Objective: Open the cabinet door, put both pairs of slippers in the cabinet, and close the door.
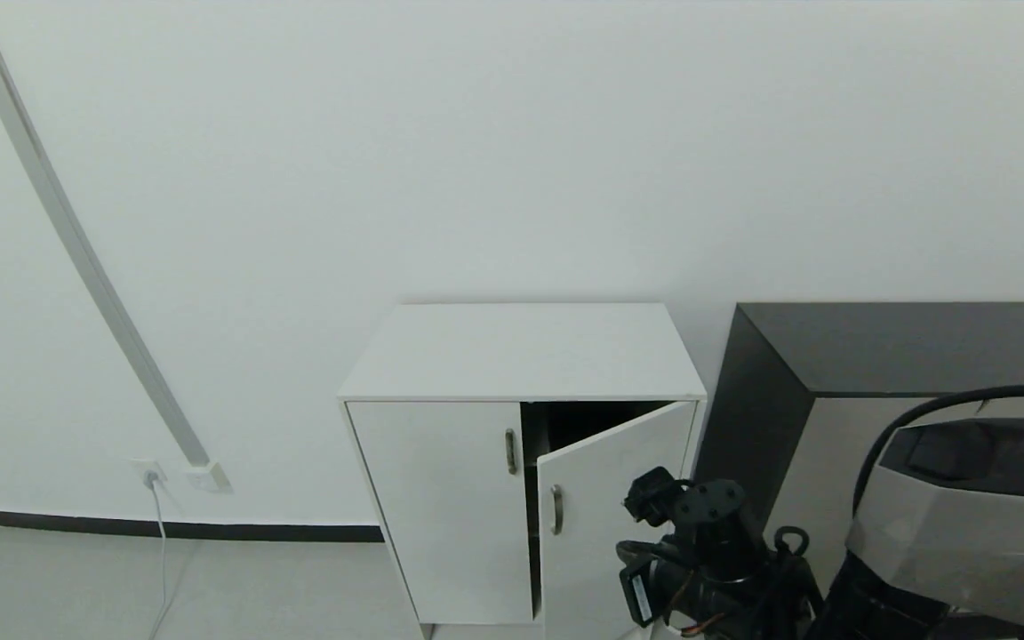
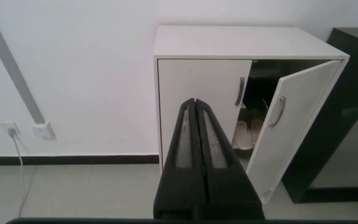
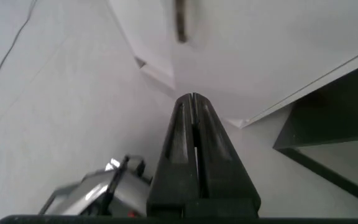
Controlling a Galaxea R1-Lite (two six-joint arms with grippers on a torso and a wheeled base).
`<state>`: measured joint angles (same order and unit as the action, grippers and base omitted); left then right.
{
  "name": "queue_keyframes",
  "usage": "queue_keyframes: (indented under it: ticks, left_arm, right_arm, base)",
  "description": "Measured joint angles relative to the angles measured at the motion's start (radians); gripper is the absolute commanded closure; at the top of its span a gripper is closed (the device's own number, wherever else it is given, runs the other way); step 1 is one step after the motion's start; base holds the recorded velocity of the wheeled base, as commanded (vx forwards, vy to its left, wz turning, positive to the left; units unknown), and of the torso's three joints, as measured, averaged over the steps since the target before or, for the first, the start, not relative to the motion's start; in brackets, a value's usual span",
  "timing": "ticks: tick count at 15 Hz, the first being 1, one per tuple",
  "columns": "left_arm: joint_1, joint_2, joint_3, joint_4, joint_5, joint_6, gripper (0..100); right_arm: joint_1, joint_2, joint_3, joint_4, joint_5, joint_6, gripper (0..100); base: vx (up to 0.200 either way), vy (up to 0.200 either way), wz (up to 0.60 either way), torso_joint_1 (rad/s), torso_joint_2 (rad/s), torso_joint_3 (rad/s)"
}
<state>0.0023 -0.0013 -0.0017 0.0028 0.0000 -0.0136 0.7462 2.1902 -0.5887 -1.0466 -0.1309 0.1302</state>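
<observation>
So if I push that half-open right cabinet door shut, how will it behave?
The right door looks like a thin, stiff panel hinged at its outer edge, so it should probably swing rather than flex. Its smooth white face may let the shut right gripper slide. The cabinet looks broad and squat, so tipping seems unlikely.

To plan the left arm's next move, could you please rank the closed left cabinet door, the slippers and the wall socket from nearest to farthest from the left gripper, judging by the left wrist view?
From the left gripper:
1. Closed left cabinet door, straight ahead.
2. Slippers, deeper, inside the cabinet, right half.
3. Wall socket, low on the wall, left of the cabinet.
</observation>
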Motion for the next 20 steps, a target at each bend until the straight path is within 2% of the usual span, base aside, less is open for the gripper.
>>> queue_keyframes:
  ticks: [2,5,11,20]
  left_arm:
    - [0.0,0.0,0.0,0.0,0.0,0.0,100]
    - [0.0,0.0,0.0,0.0,0.0,-0.001,100]
    - [0.0,0.0,0.0,-0.001,0.0,-0.003,100]
    - [0.0,0.0,0.0,-0.001,0.0,-0.004,100]
  right_arm:
    - [0.011,-0.039,0.05,-0.011,0.0,0.002,100]
    - [0.022,-0.042,0.051,-0.02,0.001,0.002,100]
    - [-0.002,0.083,-0.119,-0.049,-0.007,0.002,100]
    - [-0.088,0.231,-0.351,-0.047,-0.011,-0.006,100]
  base:
    - [0.2,0.0,0.0,0.015,0.01,0.002]
    - [0.133,0.0,0.0,0.0,0.0,0.003]
    - [0.0,0.0,0.0,0.0,0.0,0.0]
    - [0.0,0.0,0.0,0.0,0.0,0.0]
